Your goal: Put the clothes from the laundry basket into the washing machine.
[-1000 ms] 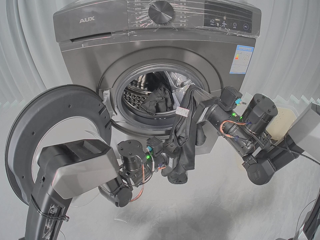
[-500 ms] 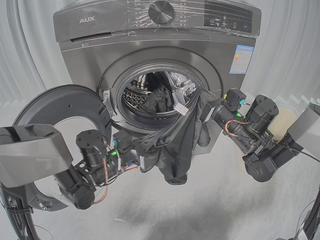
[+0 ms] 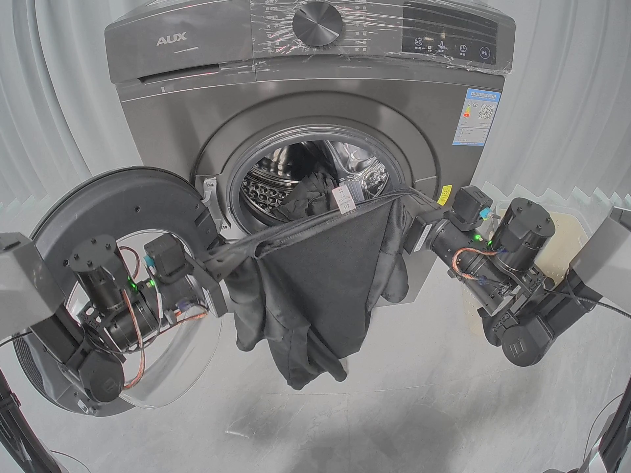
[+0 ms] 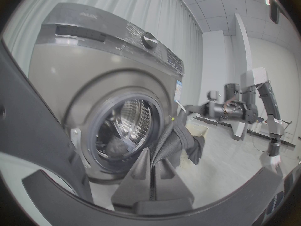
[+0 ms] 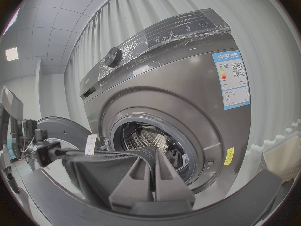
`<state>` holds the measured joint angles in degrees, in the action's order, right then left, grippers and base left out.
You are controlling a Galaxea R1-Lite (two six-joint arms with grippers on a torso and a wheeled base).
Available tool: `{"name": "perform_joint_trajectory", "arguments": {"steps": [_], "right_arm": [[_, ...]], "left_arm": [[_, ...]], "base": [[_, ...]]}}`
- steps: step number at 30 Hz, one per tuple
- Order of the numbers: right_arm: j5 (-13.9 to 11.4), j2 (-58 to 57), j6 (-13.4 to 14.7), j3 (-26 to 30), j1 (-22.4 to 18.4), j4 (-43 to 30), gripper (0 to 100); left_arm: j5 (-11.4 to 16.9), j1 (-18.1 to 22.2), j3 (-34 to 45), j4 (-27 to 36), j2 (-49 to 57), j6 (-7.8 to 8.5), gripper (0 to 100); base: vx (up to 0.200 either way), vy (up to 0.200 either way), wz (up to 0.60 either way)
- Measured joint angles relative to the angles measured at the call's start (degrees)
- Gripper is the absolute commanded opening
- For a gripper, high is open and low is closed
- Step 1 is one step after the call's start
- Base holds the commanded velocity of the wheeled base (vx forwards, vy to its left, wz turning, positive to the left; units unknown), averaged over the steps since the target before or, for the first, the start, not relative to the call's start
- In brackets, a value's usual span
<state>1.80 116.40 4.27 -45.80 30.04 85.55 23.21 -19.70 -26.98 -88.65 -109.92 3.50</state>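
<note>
While both grippers clamp it by its ribbed top band, the dark garment [image 3: 315,264] hangs spread out in front of the washing machine [image 3: 197,106]. The band is pulled taut across the lower part of the round drum opening, and the soft, matte cloth sags in folds below it, clear of the floor [image 3: 407,395]. The left gripper [image 3: 222,263] has its wedge-shaped fingers closed tight on the band's left end, just beside the open door [image 3: 112,211]. The right gripper [image 3: 409,206] is pressed together on the right end, near the opening's right rim. A small white tag [image 3: 344,200] with fine print too small to read stands up from the band near its middle. Behind it, inside the perforated shiny steel drum, lies a crumpled dark piece of clothing [image 3: 309,198]. The machine is brushed grey metal with a round ridged dial [image 3: 317,23], and wrinkled clear plastic film [image 3: 394,34] covers the control panel and its white icons. Pale brand lettering sits at the fascia's upper left. A blue-and-white energy label [image 3: 476,117] with coloured bars and a square code is stuck to the upper right of the front, and a small yellow sticker [image 3: 445,194] sits lower, beside the right gripper. The beige laundry basket [image 5: 282,154], with mesh walls, stands at the machine's right. A pale pleated curtain [image 3: 565,67] hangs behind.
</note>
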Motion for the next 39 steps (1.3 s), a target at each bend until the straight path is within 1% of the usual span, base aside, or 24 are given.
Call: {"name": "perform_joint_trajectory", "arguments": {"steps": [3, 5, 7, 10, 15, 16, 21, 24, 27, 29, 33, 36, 39], "right_arm": [[-0.6, -0.8, 0.0, 1.6, 0.3, 0.3, 0], [-1.0, -1.5, 0.0, 2.7, 0.4, 0.4, 0], [-1.2, -2.1, 0.0, 3.6, 0.5, 0.5, 0], [-1.5, -2.8, 0.0, 4.2, 0.6, 0.5, 0], [-1.4, -3.5, 0.0, 4.6, 0.6, 0.5, 0], [-1.3, -3.5, 0.0, 4.6, 0.6, 0.6, 100], [-1.2, -3.8, 0.2, 5.8, 0.9, 0.5, 100], [-1.7, -3.9, 0.1, 7.2, 1.2, 0.5, 100], [-3.0, -3.9, -0.2, 10.9, 1.7, 0.5, 100], [-4.4, -3.9, -0.5, 14.7, 1.8, 0.4, 100], [-7.4, -3.9, -1.1, 20.5, 2.3, 0.4, 100], [-8.1, -3.4, -1.3, 22.1, 2.9, 0.5, 100], [-7.5, -1.9, -1.4, 21.6, 3.3, 0.4, 100]], "left_arm": [[-1.9, 1.4, -3.4, 0.0, 0.2, -0.82, 0], [-3.9, 2.0, -5.7, 0.0, 0.3, -1.78, 0], [-4.9, 2.4, -7.1, 0.0, 0.4, -2.52, 0], [-5.2, 2.7, -7.9, 0.0, 0.6, -2.72, 0], [-5.3, 2.5, -8.2, -0.1, 0.8, -2.72, 0], [-5.3, 2.4, -8.2, -0.1, 0.8, -2.71, 0], [-5.5, 1.8, -8.8, -0.1, 0.9, -2.71, 0], [-5.5, 1.3, -9.0, -0.1, 1.0, -2.72, 0], [-5.7, 0.7, -9.2, -0.1, 1.0, -2.72, 0], [-6.0, 0.2, -9.4, 0.0, 0.9, -2.72, 0], [-7.0, -1.6, -11.0, 0.1, 0.5, -2.74, 0], [-7.9, -2.8, -12.9, 0.1, -0.1, -2.74, 0], [-8.3, -3.6, -14.1, 0.3, -0.5, -2.74, 0]], "base": [[0.000, 0.000, 0.00], [0.000, 0.000, 0.00], [0.000, 0.000, 0.00], [0.000, 0.000, 0.00], [0.000, 0.000, 0.00], [0.000, 0.000, 0.00], [0.000, 0.000, 0.00], [0.000, 0.000, 0.00], [0.000, 0.000, 0.00], [0.000, 0.000, 0.00], [0.000, 0.000, 0.00], [0.000, 0.000, 0.00], [0.000, 0.000, 0.00]]}}
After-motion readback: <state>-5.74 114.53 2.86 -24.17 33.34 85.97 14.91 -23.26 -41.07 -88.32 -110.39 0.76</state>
